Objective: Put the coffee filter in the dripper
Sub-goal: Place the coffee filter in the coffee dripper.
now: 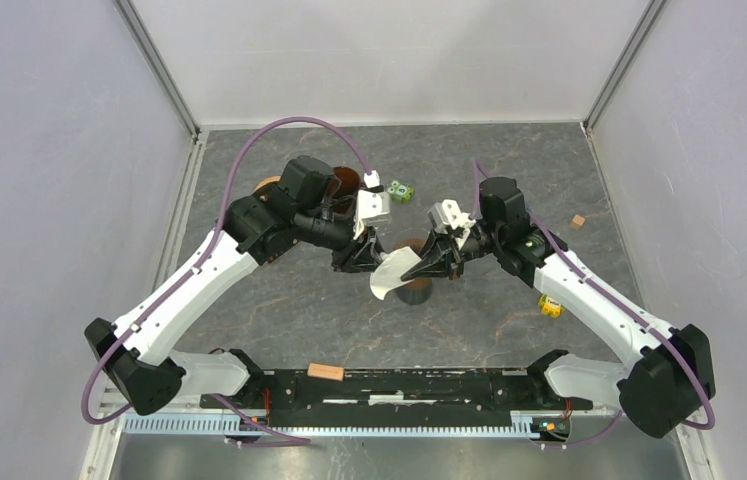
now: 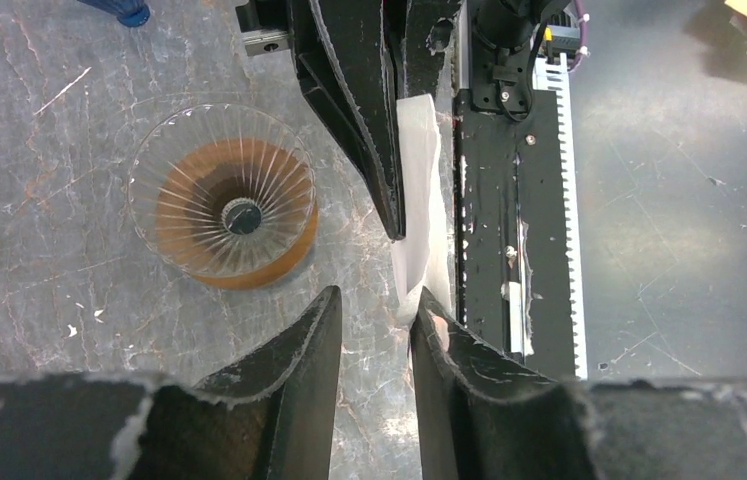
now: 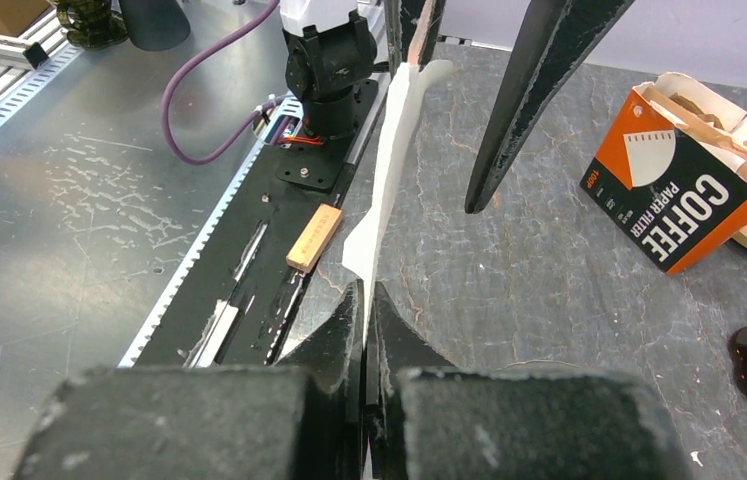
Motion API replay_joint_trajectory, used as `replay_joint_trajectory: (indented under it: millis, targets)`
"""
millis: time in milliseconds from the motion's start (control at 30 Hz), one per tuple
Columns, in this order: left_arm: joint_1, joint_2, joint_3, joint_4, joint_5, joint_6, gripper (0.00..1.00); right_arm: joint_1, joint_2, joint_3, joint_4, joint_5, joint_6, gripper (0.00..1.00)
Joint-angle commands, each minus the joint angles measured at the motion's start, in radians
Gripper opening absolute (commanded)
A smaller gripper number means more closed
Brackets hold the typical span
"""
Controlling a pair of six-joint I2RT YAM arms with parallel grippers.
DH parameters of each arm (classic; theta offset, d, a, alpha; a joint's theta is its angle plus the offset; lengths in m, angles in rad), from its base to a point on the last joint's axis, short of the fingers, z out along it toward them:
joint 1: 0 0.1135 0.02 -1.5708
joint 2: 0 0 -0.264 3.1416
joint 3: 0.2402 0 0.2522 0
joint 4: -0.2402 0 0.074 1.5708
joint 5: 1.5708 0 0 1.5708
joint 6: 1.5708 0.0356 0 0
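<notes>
Jaws of the right gripper (image 3: 364, 305) are pressed together on one edge of the white paper coffee filter (image 3: 389, 170), held on edge in the air. Jaws of the left gripper (image 2: 374, 305) are spread at the filter's opposite edge, one finger close against the paper without pinching it. The glass dripper (image 2: 221, 195) stands empty on the worktop (image 2: 59, 70) just beside the filter, so lifting appears done, while opening the filter and seating it in the dripper remain.

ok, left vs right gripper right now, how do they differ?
Right gripper is shut, pinching the coffee filter by one edge; left gripper has its jaws apart at the filter's far end, clamping nothing. Right alone holds the filter up; left holds nothing. Both face each other, fingertips close.
</notes>
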State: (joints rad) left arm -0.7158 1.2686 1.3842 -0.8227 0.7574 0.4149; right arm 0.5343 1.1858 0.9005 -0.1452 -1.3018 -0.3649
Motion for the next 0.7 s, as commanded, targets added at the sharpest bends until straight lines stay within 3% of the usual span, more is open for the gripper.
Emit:
replay_joint_trajectory:
  millis: [0,300,367,433,500,600,633,667]
  targets:
    - [-0.007,-0.039,-0.014,0.034,-0.009,0.045,0.37,-0.003,-0.01,-0.006,0.041,-0.017,0.011,0.0]
    - [-0.007,0.004,-0.007,0.12,0.113,-0.08,0.27,-0.003,0.004,0.011,0.052,0.012,0.039,0.0]
    - [-0.007,0.0,-0.024,0.144,0.124,-0.108,0.2,-0.004,0.004,0.01,0.053,0.023,0.04,0.0]
    - [-0.007,-0.002,-0.033,0.169,0.128,-0.151,0.04,-0.004,0.008,0.01,0.073,0.046,0.064,0.04]
    - [-0.006,0.001,-0.039,0.196,0.111,-0.209,0.02,-0.005,0.012,0.017,0.094,0.092,0.101,0.08]
    - [-0.005,0.022,-0.007,0.198,-0.037,-0.313,0.02,-0.006,0.013,0.059,0.075,0.226,0.135,0.27]
    - [-0.004,0.031,0.019,0.181,-0.118,-0.321,0.02,-0.008,0.014,0.088,0.044,0.293,0.125,0.47]
    - [-0.004,0.036,0.042,0.174,-0.202,-0.331,0.02,-0.008,0.012,0.116,0.019,0.353,0.118,0.59]
